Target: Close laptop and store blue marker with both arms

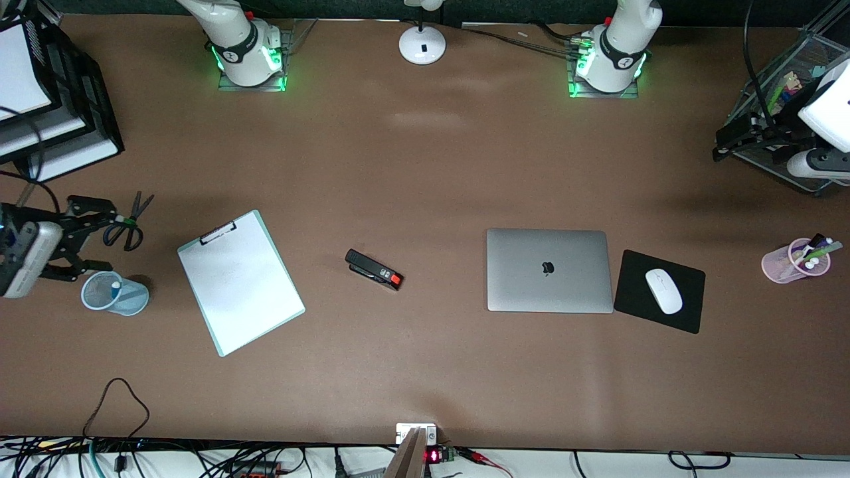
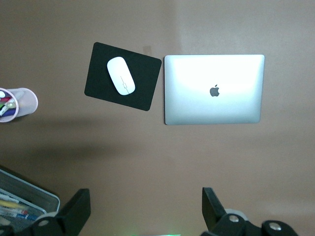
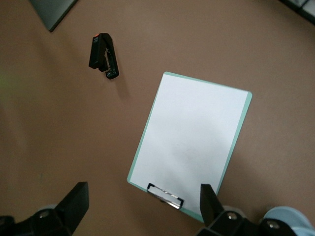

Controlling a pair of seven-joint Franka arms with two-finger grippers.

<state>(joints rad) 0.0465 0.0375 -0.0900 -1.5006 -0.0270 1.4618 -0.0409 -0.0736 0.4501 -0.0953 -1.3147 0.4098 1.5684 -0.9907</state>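
The silver-grey laptop (image 1: pixel 548 285) lies shut on the table, apple logo up, beside the black mousepad. It also shows in the left wrist view (image 2: pixel 231 98). A light-blue mesh cup (image 1: pixel 129 297) stands at the right arm's end of the table. A white tip that looks like the blue marker's end (image 1: pixel 116 285) pokes out of it. My right gripper (image 1: pixel 96 238) is open and empty, up over the table beside that cup and the scissors. My left gripper (image 1: pixel 722 145) is open and empty, up by the wire tray at the left arm's end.
A clipboard (image 1: pixel 239 289) and a black stapler (image 1: pixel 373 269) lie mid-table. A white mouse (image 1: pixel 663 291) sits on the mousepad (image 1: pixel 690 312). A pink pen cup (image 1: pixel 787 262), the wire tray (image 1: pixel 813 50), scissors (image 1: pixel 126 229), a black paper tray (image 1: pixel 73 113) and a lamp base (image 1: pixel 422 45) stand at the edges.
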